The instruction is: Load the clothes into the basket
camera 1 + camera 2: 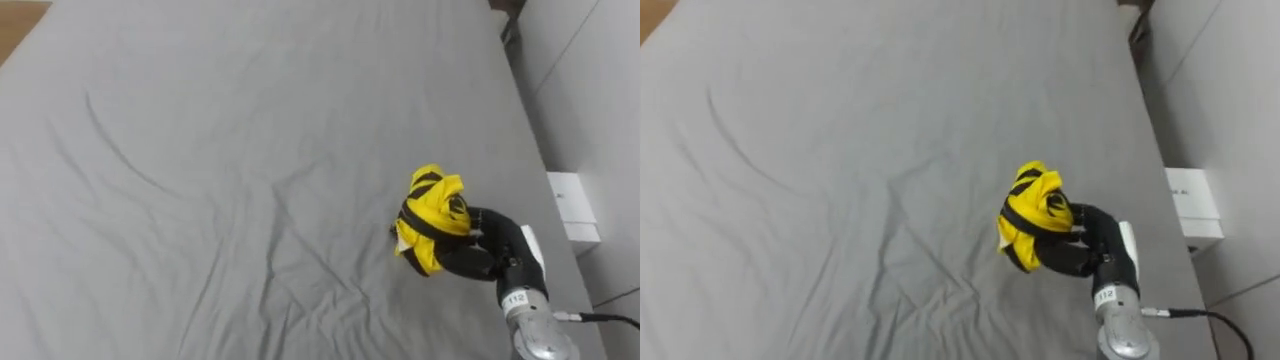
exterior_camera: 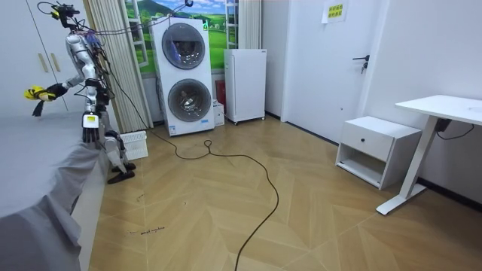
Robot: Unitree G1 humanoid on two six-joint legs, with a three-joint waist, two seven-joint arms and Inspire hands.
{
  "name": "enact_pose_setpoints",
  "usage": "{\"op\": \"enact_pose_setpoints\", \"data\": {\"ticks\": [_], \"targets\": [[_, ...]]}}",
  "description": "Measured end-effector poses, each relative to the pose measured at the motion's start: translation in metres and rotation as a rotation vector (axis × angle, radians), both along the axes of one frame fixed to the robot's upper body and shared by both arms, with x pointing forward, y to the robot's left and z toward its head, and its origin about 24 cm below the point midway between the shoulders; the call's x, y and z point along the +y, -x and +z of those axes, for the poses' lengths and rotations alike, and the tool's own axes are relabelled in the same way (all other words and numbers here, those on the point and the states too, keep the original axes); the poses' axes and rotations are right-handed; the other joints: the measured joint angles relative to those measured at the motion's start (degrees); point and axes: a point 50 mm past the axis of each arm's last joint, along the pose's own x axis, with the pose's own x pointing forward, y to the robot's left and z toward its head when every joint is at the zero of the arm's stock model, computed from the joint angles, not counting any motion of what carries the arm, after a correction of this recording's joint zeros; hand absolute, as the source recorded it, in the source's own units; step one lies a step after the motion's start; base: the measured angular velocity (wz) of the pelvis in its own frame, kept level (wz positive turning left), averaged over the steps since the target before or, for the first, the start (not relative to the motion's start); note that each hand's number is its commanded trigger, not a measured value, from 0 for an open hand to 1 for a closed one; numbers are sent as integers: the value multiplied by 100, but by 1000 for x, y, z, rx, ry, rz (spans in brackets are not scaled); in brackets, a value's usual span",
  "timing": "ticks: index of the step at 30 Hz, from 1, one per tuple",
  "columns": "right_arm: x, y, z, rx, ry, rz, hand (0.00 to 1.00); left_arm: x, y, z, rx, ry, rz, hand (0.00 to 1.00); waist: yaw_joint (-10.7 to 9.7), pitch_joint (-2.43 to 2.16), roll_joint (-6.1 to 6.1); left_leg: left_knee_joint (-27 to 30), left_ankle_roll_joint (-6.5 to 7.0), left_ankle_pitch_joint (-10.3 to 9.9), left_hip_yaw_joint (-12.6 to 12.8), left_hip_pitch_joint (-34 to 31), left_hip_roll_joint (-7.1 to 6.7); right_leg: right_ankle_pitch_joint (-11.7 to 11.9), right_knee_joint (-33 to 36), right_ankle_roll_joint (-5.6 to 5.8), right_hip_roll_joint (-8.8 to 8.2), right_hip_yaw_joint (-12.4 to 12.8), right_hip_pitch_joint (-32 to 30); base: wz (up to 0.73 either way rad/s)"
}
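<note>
A bunched yellow and black garment (image 1: 432, 217) hangs just above the grey bed sheet (image 1: 250, 150), near the bed's right edge. My right hand (image 1: 488, 252) is shut on it, dark fingers curled round the cloth from the right. In the room view I stand at the bedside with that arm stretched over the bed, holding the garment (image 2: 35, 92). My left hand (image 2: 89, 132) hangs at my side. A white slatted basket (image 2: 135, 144) stands on the floor by my feet.
The wrinkled sheet covers the whole bed. A white box-like thing (image 1: 572, 205) sits on the floor past the bed's right edge. Stacked washing machines (image 2: 184, 75), a white cabinet (image 2: 245, 84), a low drawer unit (image 2: 376, 147) and a desk (image 2: 440, 113) stand around the wooden floor.
</note>
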Motion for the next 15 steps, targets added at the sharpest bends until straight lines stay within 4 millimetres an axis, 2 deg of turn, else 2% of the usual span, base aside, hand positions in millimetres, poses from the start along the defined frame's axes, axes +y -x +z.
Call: {"op": "enact_pose_setpoints", "data": {"ticks": [4, 7, 9, 13, 15], "targets": [[-13, -3, 14, -52, -4, -36, 100, 2, 7, -1, 19, 24, 53, 0, -139, -5, 30, -31, 41, -53, 133, 101, 39, 26, 26, 26, 41, 135, 17, -20], [-23, 2, 21, -78, 15, -68, 100, 3, 14, -1, 37, 30, 71, 0, -175, -6, 33, -30, 42, -85, 270, 167, 68, 63, 21, 17, 71, 277, 35, -26], [-30, 10, 25, -81, 43, -92, 100, 4, 21, -1, 55, 30, 83, 0, -346, -6, 38, -35, 43, -92, 303, 184, 72, 87, 20, 7, 81, 328, 33, -16], [-43, 26, 20, -38, 82, -152, 100, 5, 29, -2, 103, 30, 87, 0, -510, -4, 89, -63, 43, -92, 477, 234, 99, 128, 36, 3, 120, 511, -8, -21], [-47, 34, 16, -11, 86, -174, 100, 4, 31, -2, 123, 31, 83, 0, -582, -1, 106, -68, 43, -91, 594, 237, 114, 126, 147, -2, 151, 723, -92, -27]]}}
